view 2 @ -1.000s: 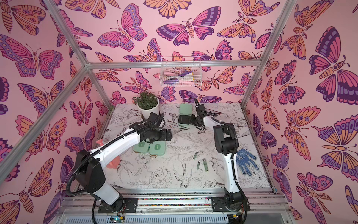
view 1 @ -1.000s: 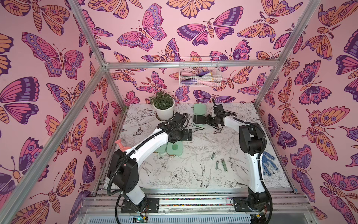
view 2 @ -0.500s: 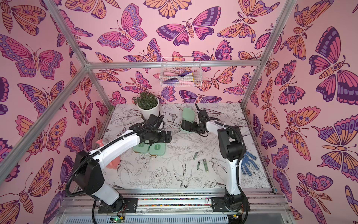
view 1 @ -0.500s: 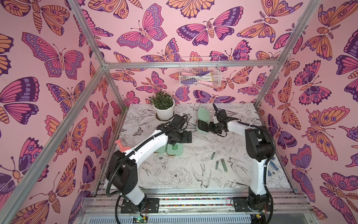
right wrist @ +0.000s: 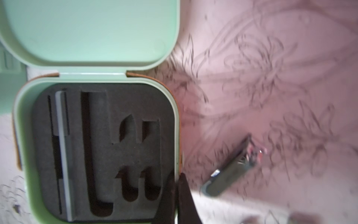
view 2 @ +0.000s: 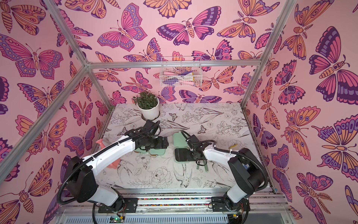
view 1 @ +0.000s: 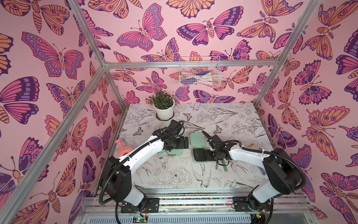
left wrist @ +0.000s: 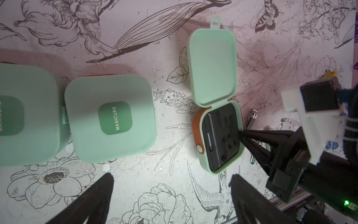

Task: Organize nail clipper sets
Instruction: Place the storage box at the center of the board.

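Observation:
An open mint-green case lies mid-table in both top views, lid [view 1: 197,140] flat and black slotted base [view 1: 201,155] facing up, its slots bare but for a grey strip [right wrist: 64,155]. My right gripper [view 1: 211,154] [right wrist: 177,182] is shut on the base's side wall, one finger inside and one outside. Two closed cases [left wrist: 110,118] [left wrist: 25,116] sit side by side under my left arm [view 1: 174,152]. My left gripper [left wrist: 171,175] [view 1: 183,142] hovers open above the table between them and the open case, holding nothing. Loose clippers [view 1: 224,167] [right wrist: 230,174] lie beside the open case.
A pink watering can [view 1: 124,150] stands at the left edge behind my left arm. A potted plant [view 1: 164,108] sits at the back left. A wire basket [view 1: 199,74] hangs on the back wall. A blue dotted glove [view 1: 262,170] peeks out under my right arm.
My right gripper has dragged the open case from the back of the table toward the front, next to the loose clippers. The left arm has hardly moved.

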You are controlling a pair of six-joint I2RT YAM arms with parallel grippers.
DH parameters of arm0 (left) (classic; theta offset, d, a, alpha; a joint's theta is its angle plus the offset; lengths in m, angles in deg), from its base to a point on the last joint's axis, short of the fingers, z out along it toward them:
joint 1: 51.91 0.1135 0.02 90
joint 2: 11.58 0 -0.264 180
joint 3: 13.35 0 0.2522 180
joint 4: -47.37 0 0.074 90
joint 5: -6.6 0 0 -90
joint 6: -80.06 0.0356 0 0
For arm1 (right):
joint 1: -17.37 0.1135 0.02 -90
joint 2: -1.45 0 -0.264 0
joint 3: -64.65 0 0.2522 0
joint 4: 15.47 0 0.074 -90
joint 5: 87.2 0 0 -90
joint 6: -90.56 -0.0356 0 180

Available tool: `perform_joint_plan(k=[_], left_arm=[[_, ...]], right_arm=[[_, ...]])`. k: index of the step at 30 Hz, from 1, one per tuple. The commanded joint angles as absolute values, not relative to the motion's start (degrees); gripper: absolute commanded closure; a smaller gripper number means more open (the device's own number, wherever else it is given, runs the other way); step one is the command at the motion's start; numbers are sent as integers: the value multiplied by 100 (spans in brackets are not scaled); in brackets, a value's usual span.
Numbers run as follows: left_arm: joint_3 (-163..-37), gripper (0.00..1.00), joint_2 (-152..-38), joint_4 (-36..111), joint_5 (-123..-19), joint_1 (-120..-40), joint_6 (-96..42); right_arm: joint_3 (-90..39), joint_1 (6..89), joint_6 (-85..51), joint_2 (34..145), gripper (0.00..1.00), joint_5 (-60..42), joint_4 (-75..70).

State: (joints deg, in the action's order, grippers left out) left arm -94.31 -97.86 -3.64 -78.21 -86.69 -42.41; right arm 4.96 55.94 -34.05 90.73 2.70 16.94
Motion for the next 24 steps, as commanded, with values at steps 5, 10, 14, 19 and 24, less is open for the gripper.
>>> perform_joint_plan(k=[5,10,14,19,24], left_arm=[[-9191,5,-9617,-287,-7699,-8706,-4332],[-9154,4,-9561,-292,-7740,-8715,-4344],[-9146,4,-9564,-301,-7720,-8715,-4360],[-9128,5,-9674,-281,-7552,-8722,-4364],[-9175,5,-9719,-242,-7441,-8724,-4317]], right_arm=[[665,5799,-3986,8796,80,706,1969],[436,5816,-4040,8527,65,483,1940],[117,5819,-4038,7924,63,795,2771],[-25,5801,-4077,7093,60,1794,4456],[509,5589,-3856,6778,54,1994,4963]])
